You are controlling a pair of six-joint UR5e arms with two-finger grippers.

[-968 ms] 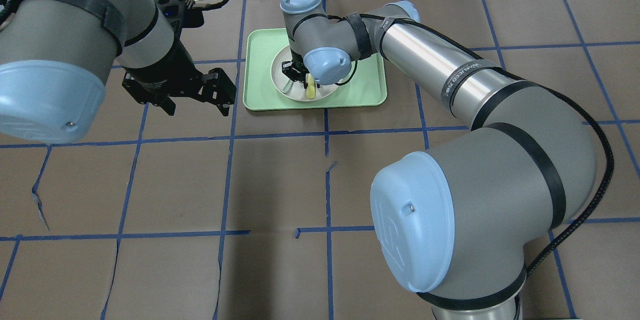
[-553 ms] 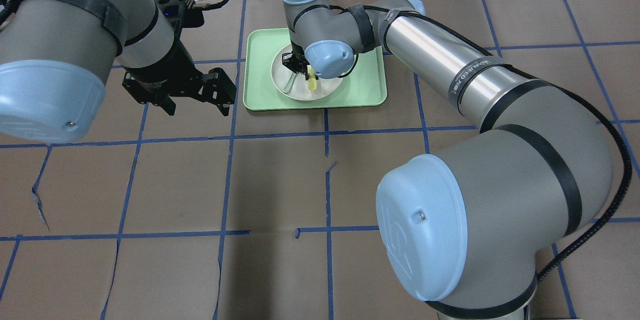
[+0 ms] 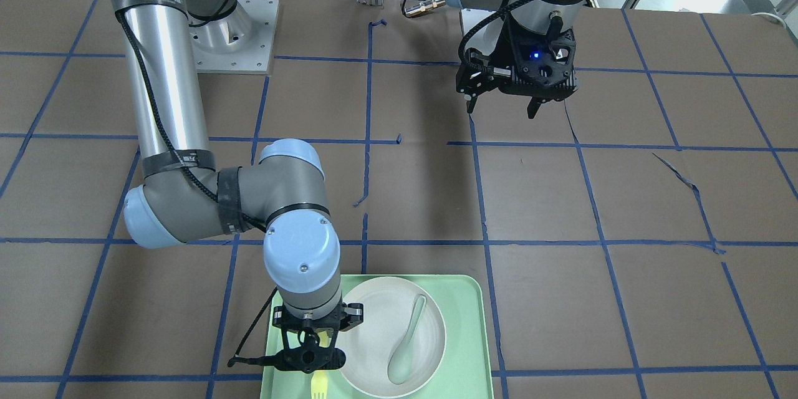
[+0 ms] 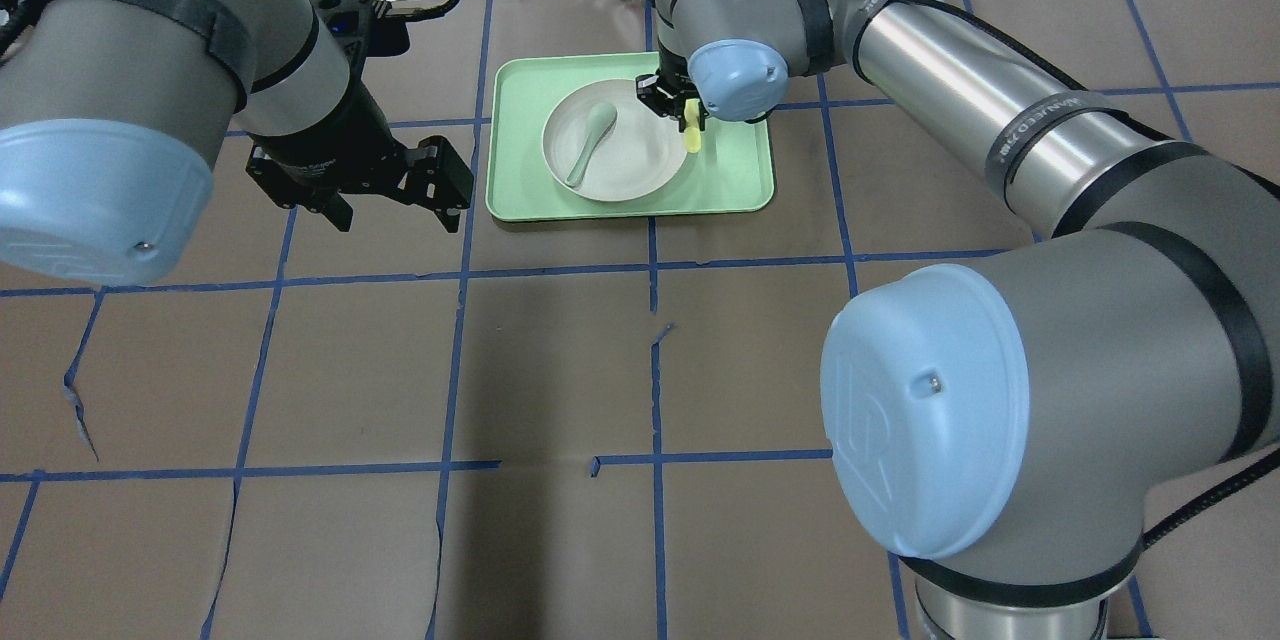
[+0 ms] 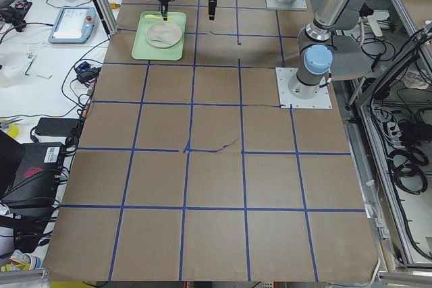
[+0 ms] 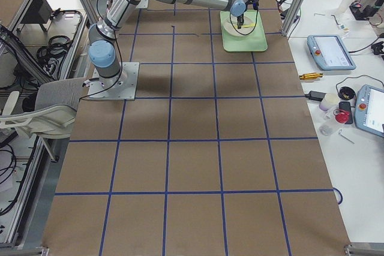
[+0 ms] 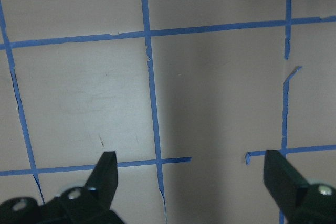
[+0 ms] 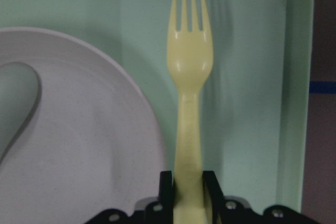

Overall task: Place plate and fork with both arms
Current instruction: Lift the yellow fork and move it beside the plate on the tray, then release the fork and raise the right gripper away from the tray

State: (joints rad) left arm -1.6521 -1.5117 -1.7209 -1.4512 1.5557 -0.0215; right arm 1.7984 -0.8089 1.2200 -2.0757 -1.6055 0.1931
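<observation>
At the round off-white plate's [image 4: 630, 170] three o'clock overhead, the right gripper [image 8: 188, 181] pinches the slim yellow plastic fork [image 8: 190, 61]; the left gripper [image 7: 190, 165] gapes wide.

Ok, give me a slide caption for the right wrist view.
Right gripper holds the yellow fork by its handle over the mint-green tray, tines forward, beside the plate.

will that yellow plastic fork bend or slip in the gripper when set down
Probably stiff: the slim yellow plastic fork juts straight from the right gripper without sagging. Likely light, since a narrow pinch on its handle carries it. It might pivot if the tines hit the mint-green tray first.
</observation>
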